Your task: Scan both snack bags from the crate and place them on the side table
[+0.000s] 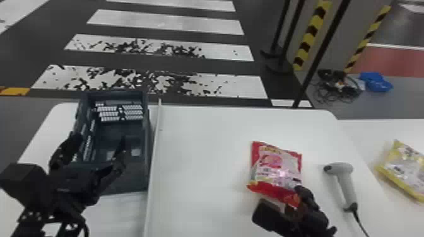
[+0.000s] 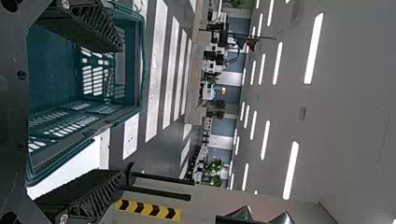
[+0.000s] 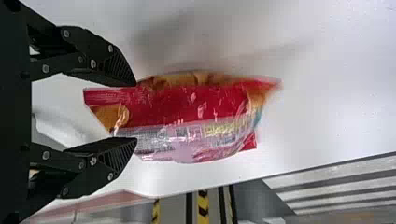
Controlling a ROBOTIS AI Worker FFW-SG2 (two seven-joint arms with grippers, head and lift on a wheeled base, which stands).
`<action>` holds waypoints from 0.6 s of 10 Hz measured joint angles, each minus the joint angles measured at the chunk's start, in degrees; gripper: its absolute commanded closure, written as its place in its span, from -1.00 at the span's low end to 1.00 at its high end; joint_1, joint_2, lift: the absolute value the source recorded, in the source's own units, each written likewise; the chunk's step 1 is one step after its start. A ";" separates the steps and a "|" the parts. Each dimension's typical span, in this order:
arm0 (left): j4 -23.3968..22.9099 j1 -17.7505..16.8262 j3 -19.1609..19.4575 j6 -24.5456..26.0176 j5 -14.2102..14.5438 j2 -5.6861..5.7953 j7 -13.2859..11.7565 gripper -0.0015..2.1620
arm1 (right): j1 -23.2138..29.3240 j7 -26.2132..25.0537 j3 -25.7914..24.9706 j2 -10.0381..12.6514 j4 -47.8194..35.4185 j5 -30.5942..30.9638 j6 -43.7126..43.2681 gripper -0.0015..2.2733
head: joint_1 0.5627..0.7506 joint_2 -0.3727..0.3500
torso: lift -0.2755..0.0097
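My right pincer (image 1: pixel 298 198) has the red snack bag (image 1: pixel 275 167) loose between its opening fingertips; the crate (image 1: pixel 134 173) lies by my spread left pincer (image 1: pixel 99 141).

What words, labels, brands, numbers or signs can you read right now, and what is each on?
None can be quoted.
Red snack bag with a pink-and-white front: print, too blurred to read.
Yellow-edged clear snack bag: print, too blurred to read.
Light grey handheld scanner: no lettering I can make out.
Yellow-and-black striped marking beyond the table: chevrons, no words legible.
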 measured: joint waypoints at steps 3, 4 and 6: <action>-0.27 0.28 -0.17 0.14 0.00 -0.07 0.00 -0.93 | -0.67 10.34 -13.36 0.88 -12.00 -22.02 8.82 -0.96 | 0.41 -0.29 | 0.26; -0.34 0.38 -0.18 0.15 0.00 -0.07 -0.01 -0.93 | -1.39 11.46 -19.59 1.69 -13.54 -31.53 10.42 -0.96 | 0.41 -0.28 | 0.26; -0.42 0.43 -0.30 0.32 0.00 -0.06 -0.01 -0.93 | -3.64 11.50 -30.23 3.76 -13.92 -47.40 11.41 -0.93 | 0.41 -0.27 | 0.26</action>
